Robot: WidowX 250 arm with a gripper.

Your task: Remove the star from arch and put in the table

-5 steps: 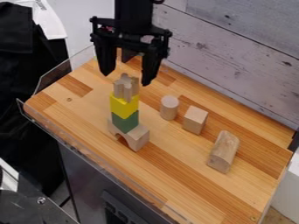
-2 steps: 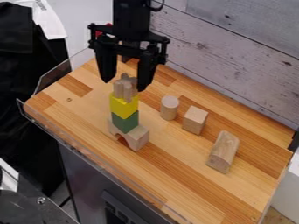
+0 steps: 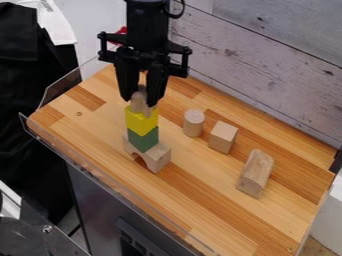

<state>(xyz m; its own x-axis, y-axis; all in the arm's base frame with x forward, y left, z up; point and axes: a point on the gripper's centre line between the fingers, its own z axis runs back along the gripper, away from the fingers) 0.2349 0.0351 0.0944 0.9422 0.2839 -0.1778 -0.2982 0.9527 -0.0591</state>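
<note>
Striped wooden tabletop (image 3: 194,200), one. Black two-finger gripper (image 3: 141,98), mine, pinching the star. Stack, one: pale wooden arch (image 3: 158,156), green block (image 3: 144,140), yellow block (image 3: 141,121), pale wooden star (image 3: 139,105) on top. Apart: wooden half-round block (image 3: 255,172), wooden cube (image 3: 223,136), wooden cylinder (image 3: 194,123).

Black arm (image 3: 147,25) with a thin curved cable (image 3: 182,11), its black gripper (image 3: 140,102) having knobbed bars (image 3: 179,48) and tapering fingers (image 3: 157,84)

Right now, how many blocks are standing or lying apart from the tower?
3, all right of the tower in the picture: the cylinder nearest it, then the cube, then the long block.
</note>
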